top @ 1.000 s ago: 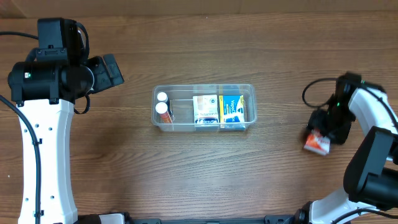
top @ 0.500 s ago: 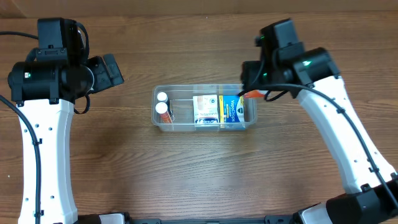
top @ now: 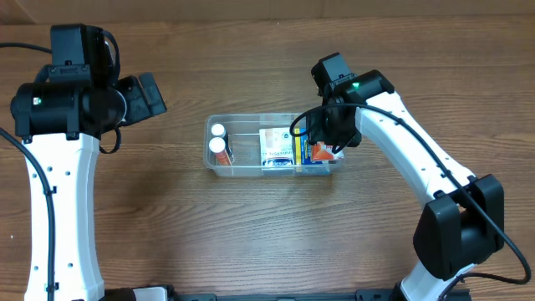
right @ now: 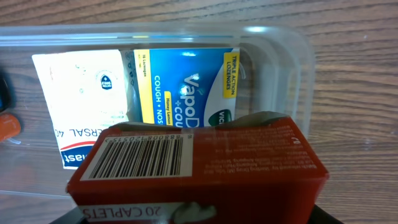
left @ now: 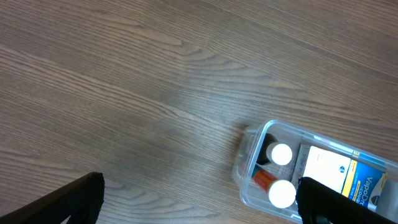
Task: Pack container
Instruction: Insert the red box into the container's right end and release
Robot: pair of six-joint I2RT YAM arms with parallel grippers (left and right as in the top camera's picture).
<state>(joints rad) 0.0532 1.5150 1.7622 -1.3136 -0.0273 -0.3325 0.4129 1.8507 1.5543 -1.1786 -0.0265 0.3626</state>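
Now, with the right fingers point(top: 332, 135) clamped on the red box point(right: 199, 158) over the 3 o'clock end of the clear container point(top: 247, 119) mid-tabletop point(top: 251, 238), the box wants lowering level beside the blue box point(right: 186, 93) before release; left fingers point(left: 71, 199) hang apart, idle.

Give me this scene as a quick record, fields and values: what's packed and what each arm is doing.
container: clear bin, mid-table
packed: white-capped bottles, white box, blue box
right gripper: shut on red box, over the container's right end
left gripper: open, empty, left of the container
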